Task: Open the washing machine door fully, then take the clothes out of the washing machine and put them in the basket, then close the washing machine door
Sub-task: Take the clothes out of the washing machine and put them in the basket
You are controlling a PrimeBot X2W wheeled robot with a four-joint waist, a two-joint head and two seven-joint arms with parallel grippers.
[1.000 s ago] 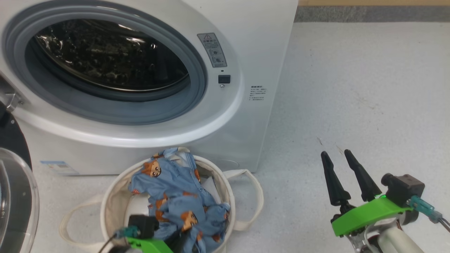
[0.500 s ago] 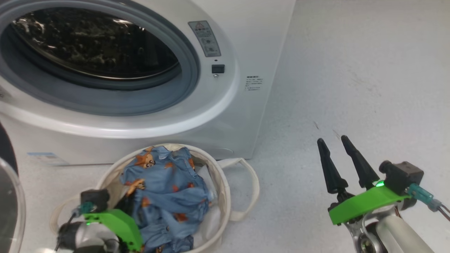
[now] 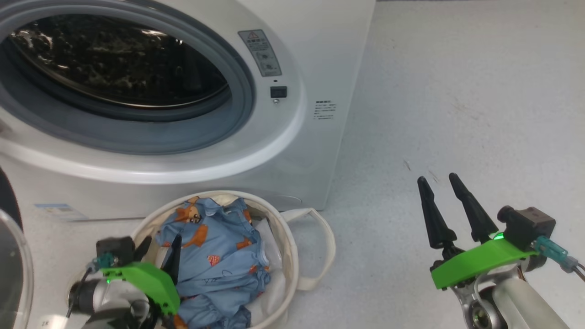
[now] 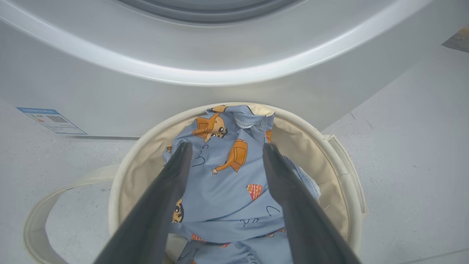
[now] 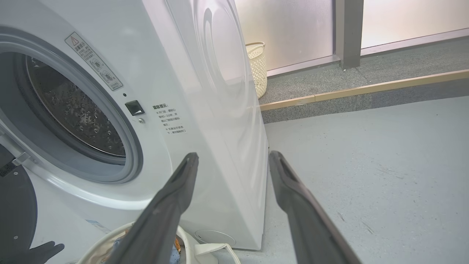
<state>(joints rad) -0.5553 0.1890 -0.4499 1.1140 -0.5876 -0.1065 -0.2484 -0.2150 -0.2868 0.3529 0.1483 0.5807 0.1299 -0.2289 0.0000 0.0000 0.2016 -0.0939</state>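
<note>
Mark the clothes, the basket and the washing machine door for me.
the clothes (image 4: pixel 227 190): left wrist view, middle of the blue printed fabric.
the basket (image 4: pixel 311 146): left wrist view, bare cream inner wall, right side.
the washing machine door (image 5: pixel 14 209): right wrist view, black rim at lower left.

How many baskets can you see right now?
2. A canvas basket sits in front of the washer, with clothes inside. A perforated basket stands behind the washer, partly hidden by it.

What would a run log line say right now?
clothes: in basket | left gripper: open over clothes | right gripper: open, empty | washing machine door: open
</note>
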